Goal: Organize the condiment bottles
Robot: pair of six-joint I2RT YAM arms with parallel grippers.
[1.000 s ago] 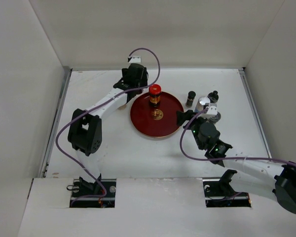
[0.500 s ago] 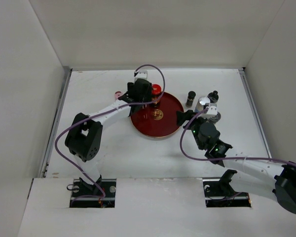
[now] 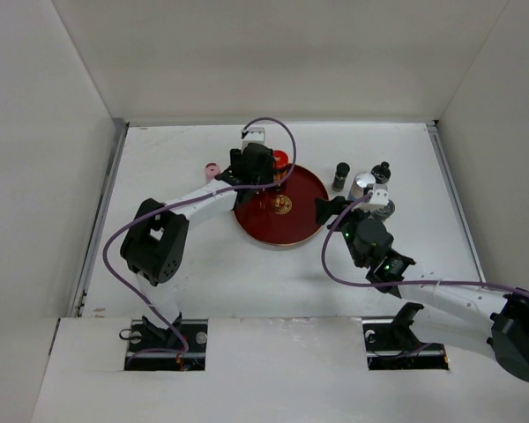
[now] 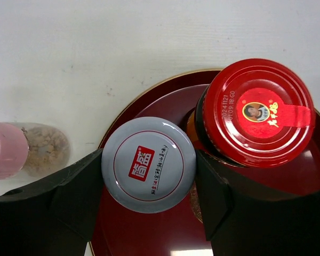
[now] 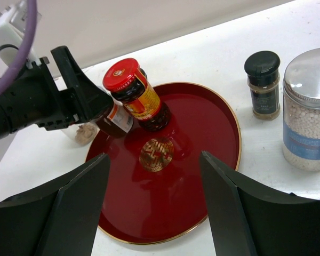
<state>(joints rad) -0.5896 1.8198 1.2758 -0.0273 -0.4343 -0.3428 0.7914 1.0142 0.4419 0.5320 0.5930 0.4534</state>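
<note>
Clamping the white-capped jar between its fingers, the left gripper sits over the far-left rim of the red tray; the red-capped jar stands just right of it, seemingly touching; the pink-capped shaker stands left, off the tray; the right gripper hangs wide open at the tray's near right, with the black-capped shaker and silver-lidded jar nearby.

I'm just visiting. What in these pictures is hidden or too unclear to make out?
White-lidded jar: left wrist view shows only its lid; the left claw covers most of its body in the right wrist view.
Pink-capped bottle: cut off by the left wrist view's left edge.
Silver-lidded jar: cut off by the right wrist view's right edge.
Small dark bottle: too small in the top view to identify.
</note>
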